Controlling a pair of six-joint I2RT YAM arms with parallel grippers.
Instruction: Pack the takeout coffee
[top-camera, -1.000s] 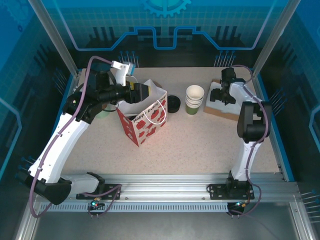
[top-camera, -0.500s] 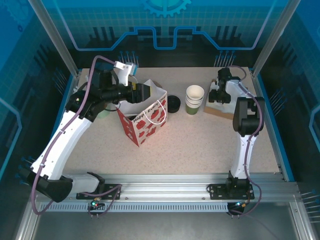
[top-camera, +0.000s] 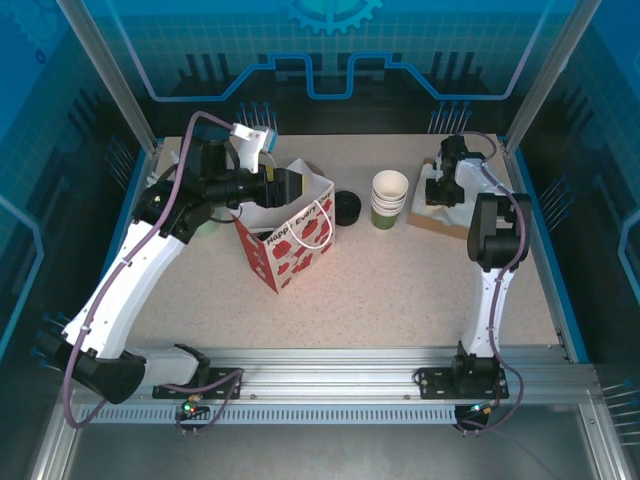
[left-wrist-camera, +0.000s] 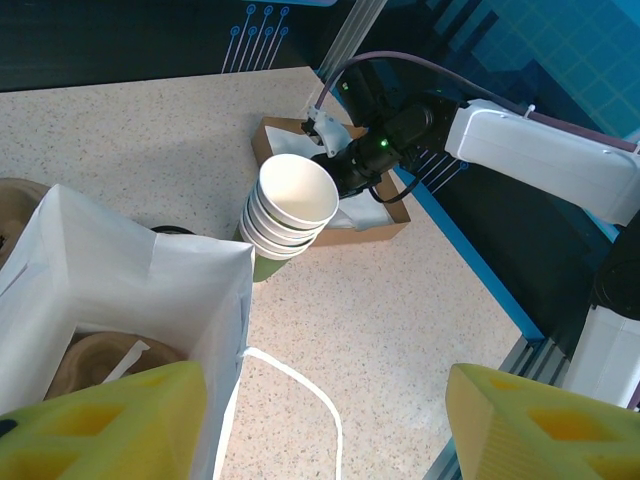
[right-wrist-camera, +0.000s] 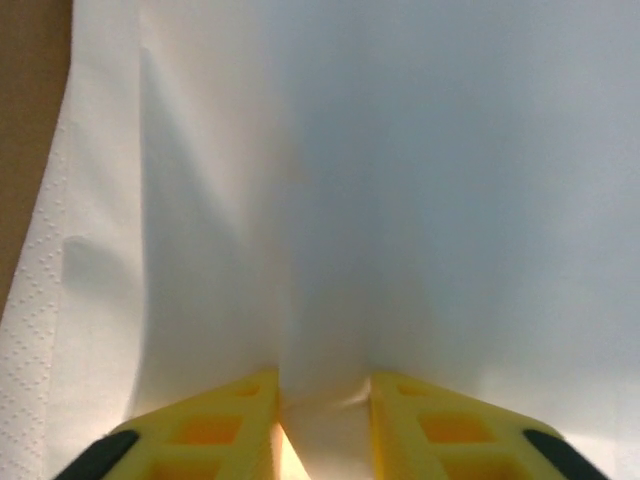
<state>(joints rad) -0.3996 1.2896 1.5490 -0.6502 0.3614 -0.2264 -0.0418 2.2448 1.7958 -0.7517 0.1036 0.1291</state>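
The takeout coffee (top-camera: 346, 207), seen from above as a round black lid, stands on the table between the white gift bag with red hearts (top-camera: 290, 232) and the stack of cups. My left gripper (top-camera: 285, 184) hangs open over the bag's far rim (left-wrist-camera: 150, 262). One yellow finger (left-wrist-camera: 100, 425) is above the bag's inside and the other is outside it. My right gripper (top-camera: 441, 186) is down on the white napkins (right-wrist-camera: 380, 180) in the cardboard tray (top-camera: 440, 222). Its yellow fingers (right-wrist-camera: 200, 430) are closing on a raised fold of napkin.
A stack of lidless green cups (top-camera: 389, 198) stands between the coffee and the tray, also near the bag (left-wrist-camera: 290, 205). Something brown lies inside the bag (left-wrist-camera: 100, 360). A pale green cup (top-camera: 207, 227) sits behind the left arm. Blue rails edge the table.
The right gripper's fingers are closing on the napkin in the tray, and that wrist shifted a little. The left arm has barely moved.
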